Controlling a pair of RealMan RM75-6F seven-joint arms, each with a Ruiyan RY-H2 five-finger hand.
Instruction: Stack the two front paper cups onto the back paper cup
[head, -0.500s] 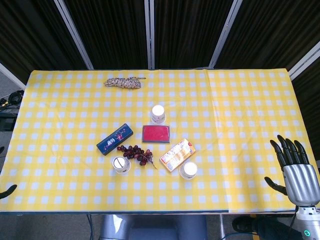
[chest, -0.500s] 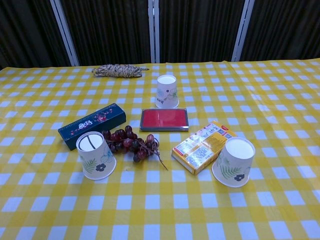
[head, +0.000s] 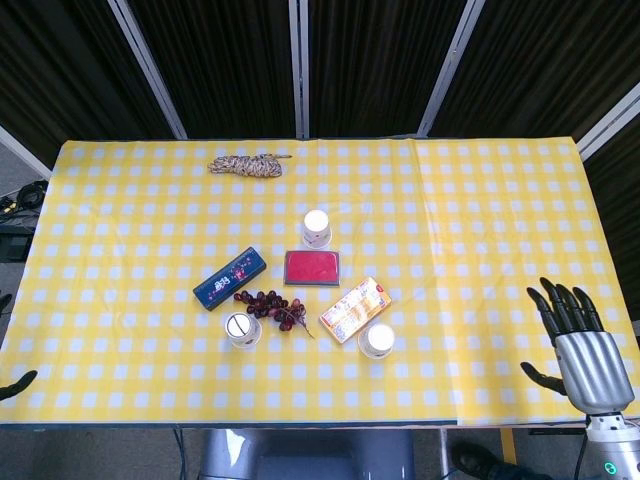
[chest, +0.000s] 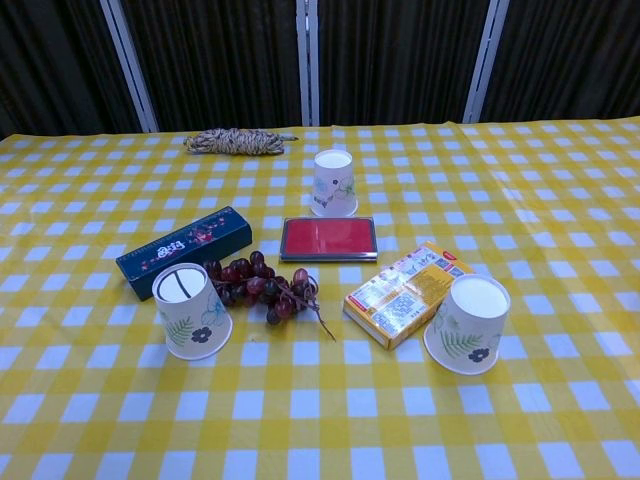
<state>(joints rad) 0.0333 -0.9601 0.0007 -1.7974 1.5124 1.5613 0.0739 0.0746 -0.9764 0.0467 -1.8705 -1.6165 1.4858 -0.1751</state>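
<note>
Three upside-down paper cups stand on the yellow checked table. The back cup (head: 317, 228) (chest: 334, 183) is behind the red pad. The front left cup (head: 242, 329) (chest: 190, 311) sits beside the grapes, and the front right cup (head: 377, 340) (chest: 466, 323) next to the snack box. My right hand (head: 580, 340) hovers at the table's front right corner, fingers spread, holding nothing. Only two dark fingertips of my left hand (head: 14, 383) show at the left edge of the head view. Neither hand appears in the chest view.
Between the cups lie a red pad (head: 312, 268), a dark blue box (head: 229, 278), a bunch of grapes (head: 270, 305) and an orange snack box (head: 355, 309). A coil of rope (head: 246, 165) lies at the back.
My right hand has shifted slightly left and toward the front edge. The cups and other objects have not moved.
</note>
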